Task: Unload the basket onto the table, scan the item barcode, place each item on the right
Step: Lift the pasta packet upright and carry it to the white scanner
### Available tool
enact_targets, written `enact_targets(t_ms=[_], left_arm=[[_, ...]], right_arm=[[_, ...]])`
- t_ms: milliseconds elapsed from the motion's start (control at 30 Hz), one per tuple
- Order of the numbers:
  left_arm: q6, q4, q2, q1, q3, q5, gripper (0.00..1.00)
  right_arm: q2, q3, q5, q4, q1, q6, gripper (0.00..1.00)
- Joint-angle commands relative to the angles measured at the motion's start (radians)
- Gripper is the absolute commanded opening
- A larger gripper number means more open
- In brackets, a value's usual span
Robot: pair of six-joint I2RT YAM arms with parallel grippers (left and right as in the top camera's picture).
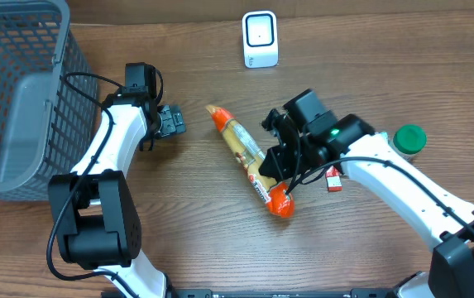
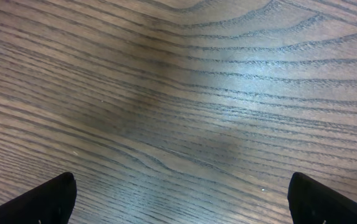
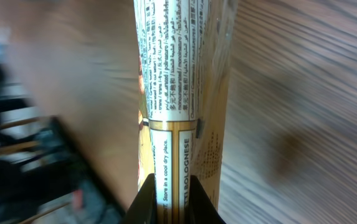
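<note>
Overhead: packet pinched near its lower end, scanner up-table

The packet (image 1: 241,149) is a long, thin tube with orange ends. It is slantwise over mid-table, one tip up-left and the other down-right toward the near edge. It is held well clear of the wood.

The right gripper (image 1: 271,172) has it by the lower stretch, a little short of the near orange tip. In the right wrist view the printed packet (image 3: 172,93) runs straight away from the camera, long axis in line with the wrist. The two dark fingers (image 3: 142,202) are closed narrow against its sides. No barcode is legible on the face showing, only small print.

The white scanner (image 1: 260,39) stands at the far edge, well apart and beyond the packet's upper tip. My reading is that the coming move is a carry away from the robot plus a roll to bring the code round.

The right arm reaches in from the right, forearm low and wrist angled toward the centre. The left gripper (image 1: 169,121) sits beside the upper tip, apart from it, jaws spread wide over bare table (image 2: 178,93). A mesh basket (image 1: 21,99) stands far left.
</note>
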Motion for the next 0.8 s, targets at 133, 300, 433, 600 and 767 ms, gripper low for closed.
enact_targets(t_ms=[133, 300, 433, 600, 767], left_arm=[[0.011, 0.004, -0.014, 0.004, 0.018, -0.013, 1.00], [0.011, 0.004, -0.014, 0.004, 0.018, -0.013, 1.00], [0.011, 0.004, -0.014, 0.004, 0.018, -0.013, 1.00], [0.011, 0.004, -0.014, 0.004, 0.018, -0.013, 1.00], [0.011, 0.004, -0.014, 0.004, 0.018, -0.013, 1.00]], right_arm=[[-0.116, 0.060, -0.290, 0.085, -0.035, -0.039, 0.04], [-0.113, 0.232, -0.286, 0.090, -0.035, 0.098, 0.03], [-0.092, 0.380, -0.286, 0.087, -0.035, 0.159, 0.03], [-0.034, 0.562, -0.286, 0.080, -0.051, 0.247, 0.03], [0.054, 0.617, -0.298, 0.134, -0.115, 0.335, 0.03]])
